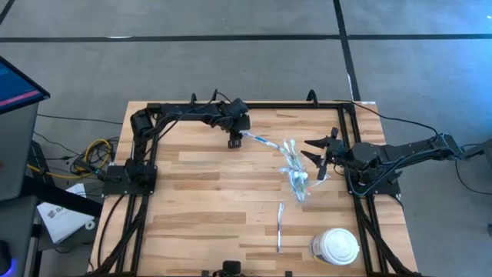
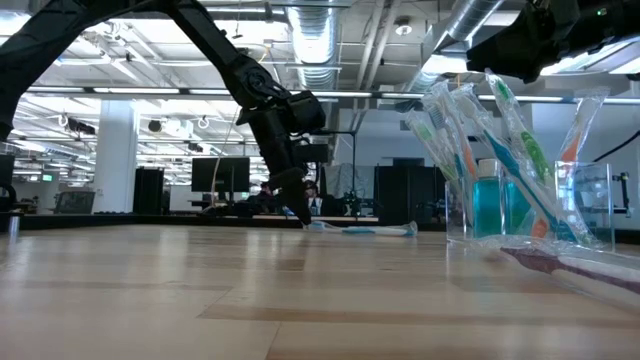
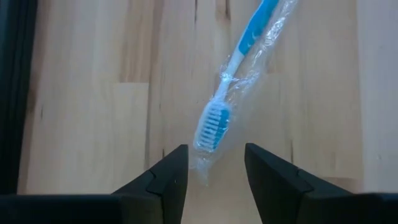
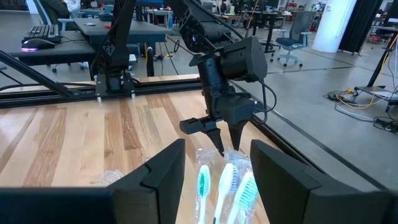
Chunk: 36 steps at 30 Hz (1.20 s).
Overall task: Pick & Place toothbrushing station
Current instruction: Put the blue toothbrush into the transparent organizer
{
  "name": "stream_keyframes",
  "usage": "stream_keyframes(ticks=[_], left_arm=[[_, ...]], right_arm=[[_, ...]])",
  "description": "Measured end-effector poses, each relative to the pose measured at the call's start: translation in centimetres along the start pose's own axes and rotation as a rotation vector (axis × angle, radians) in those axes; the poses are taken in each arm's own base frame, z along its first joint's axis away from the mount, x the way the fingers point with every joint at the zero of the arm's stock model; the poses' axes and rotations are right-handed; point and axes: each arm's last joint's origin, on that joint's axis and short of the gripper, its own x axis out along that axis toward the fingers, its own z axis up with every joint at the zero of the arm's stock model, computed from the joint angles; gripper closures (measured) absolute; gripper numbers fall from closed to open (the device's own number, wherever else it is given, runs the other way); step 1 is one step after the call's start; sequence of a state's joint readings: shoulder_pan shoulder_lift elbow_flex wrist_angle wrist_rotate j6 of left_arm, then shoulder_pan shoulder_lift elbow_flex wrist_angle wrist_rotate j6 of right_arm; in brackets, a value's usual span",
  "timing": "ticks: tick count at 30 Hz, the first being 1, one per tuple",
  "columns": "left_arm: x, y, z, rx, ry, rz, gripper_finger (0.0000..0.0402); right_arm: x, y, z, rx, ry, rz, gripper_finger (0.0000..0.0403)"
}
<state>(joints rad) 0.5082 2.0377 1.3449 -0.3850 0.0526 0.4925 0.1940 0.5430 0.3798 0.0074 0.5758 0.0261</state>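
Observation:
A blue-and-white toothbrush (image 1: 260, 141) in a clear wrapper lies flat on the table at the far middle; it also shows in the left wrist view (image 3: 233, 81). My left gripper (image 3: 214, 152) is open and low over the table (image 1: 234, 142). Its fingers stand on either side of the wrapper's end, just past the brush head. A small clear cup (image 2: 590, 205) holds several wrapped toothbrushes (image 2: 480, 130), which lean out of it. My right gripper (image 1: 314, 151) is open beside and above the cup, and the brush heads (image 4: 224, 183) show between its fingers.
Another wrapped toothbrush (image 1: 280, 225) lies alone on the table toward the near edge. A large white round lidded container (image 1: 336, 246) stands at the near right. Dark arm frames run along the table's left (image 1: 134, 173) and right (image 1: 361, 223) sides.

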Motion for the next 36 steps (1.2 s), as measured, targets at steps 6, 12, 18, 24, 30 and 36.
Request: stream_keyframes(ticks=[6,12,18,24,30,36], left_arm=[[0.0,0.0,-0.1,-0.006,0.002,-0.003,0.0250],[0.0,-0.2,-0.5,-0.012,0.039,-0.029,0.0265],[0.8,-0.8,-1.7,-0.003,0.040,-0.037,0.0292],[0.9,-0.8,-1.7,0.001,0.017,-0.027,0.0304],[1.1,-0.6,-1.4,0.032,-0.014,0.003,0.0305],[1.2,-0.5,-1.3,0.035,-0.024,0.041,0.0305]], right_arm=[[0.0,0.0,0.0,0.000,0.000,0.000,0.0232],[0.0,0.0,0.0,0.000,0.000,0.000,0.0234],[0.0,0.0,0.0,0.000,0.000,0.000,0.0233],[0.0,0.0,0.0,0.000,0.000,0.000,0.0235],[0.0,0.0,0.0,0.000,0.000,0.000,0.0232],[0.0,0.0,0.0,0.000,0.000,0.000,0.0235]])
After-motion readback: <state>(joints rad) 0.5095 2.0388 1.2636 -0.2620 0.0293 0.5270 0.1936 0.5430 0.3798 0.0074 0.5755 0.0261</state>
